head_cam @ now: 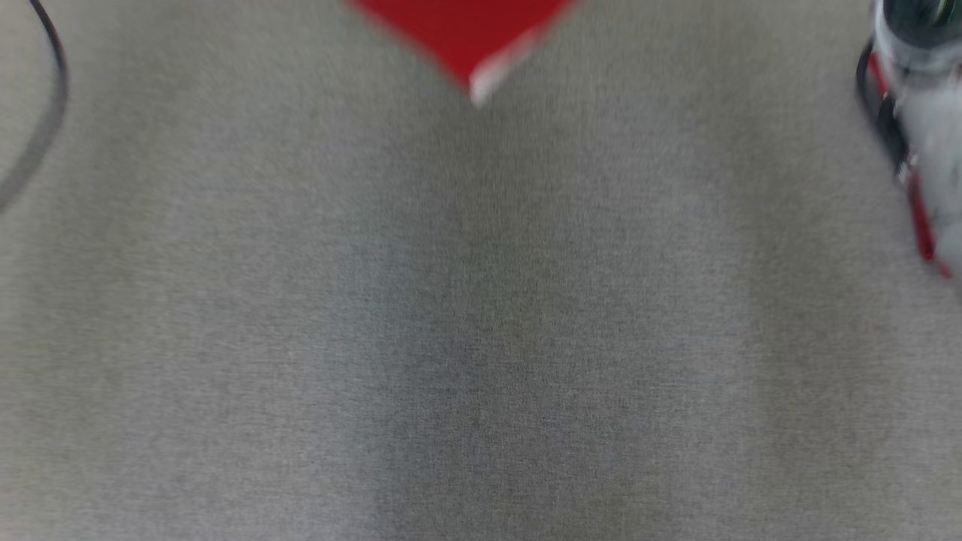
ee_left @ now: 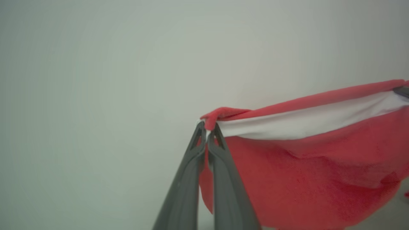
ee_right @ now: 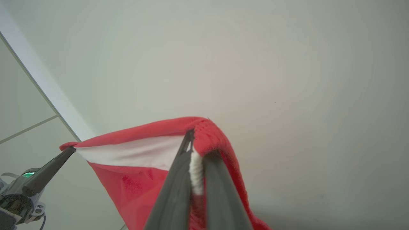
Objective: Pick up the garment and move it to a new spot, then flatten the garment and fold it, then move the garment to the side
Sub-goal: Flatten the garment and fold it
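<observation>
The garment [ee_left: 306, 172] is red with a white band along its top edge, and it hangs in the air stretched between both grippers. My left gripper [ee_left: 208, 127] is shut on one top corner of it in the left wrist view. My right gripper [ee_right: 199, 140] is shut on the other top corner of the garment [ee_right: 134, 179], white fabric bunched between its fingers. The left gripper [ee_right: 68, 149] also shows at the far end of the white band in the right wrist view. In the blurred head view, a pointed lower corner of the garment [head_cam: 458, 34] dangles at the top centre above grey cloth.
Grey cloth [head_cam: 481, 338] covers the table top in the head view. A dark cable [head_cam: 49, 105] curves at the far left. Part of my whitish right arm shows at the right edge. Pale walls lie behind the garment in both wrist views.
</observation>
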Motion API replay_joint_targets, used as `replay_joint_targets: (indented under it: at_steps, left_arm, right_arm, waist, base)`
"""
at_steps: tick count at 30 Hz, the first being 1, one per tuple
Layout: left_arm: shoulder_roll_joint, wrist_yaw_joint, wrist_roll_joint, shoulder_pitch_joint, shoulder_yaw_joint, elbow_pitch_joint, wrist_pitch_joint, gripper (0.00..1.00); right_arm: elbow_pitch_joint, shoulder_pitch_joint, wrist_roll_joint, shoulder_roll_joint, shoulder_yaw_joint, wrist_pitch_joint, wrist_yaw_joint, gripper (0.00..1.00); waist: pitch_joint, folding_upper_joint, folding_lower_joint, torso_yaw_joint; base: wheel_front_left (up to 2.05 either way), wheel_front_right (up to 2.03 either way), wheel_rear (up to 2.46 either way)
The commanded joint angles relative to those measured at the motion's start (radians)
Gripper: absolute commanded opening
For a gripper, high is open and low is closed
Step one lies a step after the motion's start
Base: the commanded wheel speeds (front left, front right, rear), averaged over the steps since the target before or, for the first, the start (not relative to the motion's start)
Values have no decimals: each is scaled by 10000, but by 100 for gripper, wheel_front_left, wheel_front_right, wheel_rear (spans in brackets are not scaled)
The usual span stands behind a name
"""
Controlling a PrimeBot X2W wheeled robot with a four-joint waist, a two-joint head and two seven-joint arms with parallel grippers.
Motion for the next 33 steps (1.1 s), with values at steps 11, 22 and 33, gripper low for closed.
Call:
replay_joint_targets:
  at_steps: [11, 22, 33]
  left_arm:
    - [-250, 28, -979, -2670, -607, 1898, -1148, 0]
    - [-345, 25, -1706, -516, -1390, 966, -2077, 0]
    - [-637, 217, -1046, 5606, 826, -2075, -2079, 0]
  right_arm:
    - [1506, -2588, -115, -20, 1141, -1128, 5, 0]
    - [68, -801, 819, -1140, 3358, -2082, 5, 0]
    - [-3090, 3288, 2470, -3145, 5032, -3061, 5, 0]
  waist:
    - [1553, -2, -4, 37]
    - [1155, -2, -4, 144]
    - [-159, -2, -4, 0]
  base:
    - [0, 0, 0]
    - [0, 0, 0]
    - [0, 0, 0]
